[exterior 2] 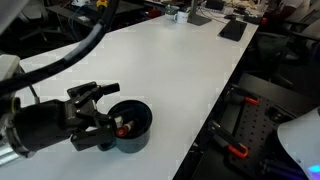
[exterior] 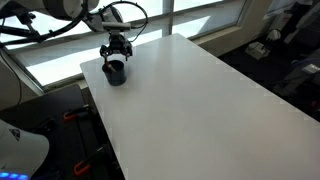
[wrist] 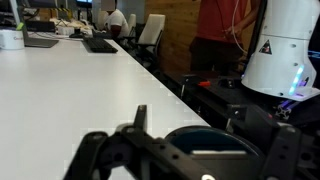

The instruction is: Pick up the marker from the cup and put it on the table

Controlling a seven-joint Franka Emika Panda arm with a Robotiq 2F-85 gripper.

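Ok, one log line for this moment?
gripper: open, at cup | marker: inside cup, not gripped | phase: pre-grasp

Arm (exterior: 62,8) stretched over the bench (exterior: 200,100) to a corner. Claw (exterior: 116,50) tilted over toward level, hanging at about the height of the cup's rim. Black fingers (exterior 2: 98,92) spread fully apart, clamped on nothing. Seen from the wrist, spans the bottom edge.

White table (exterior: 200,90); dark cup (exterior: 116,75) standing near corner.
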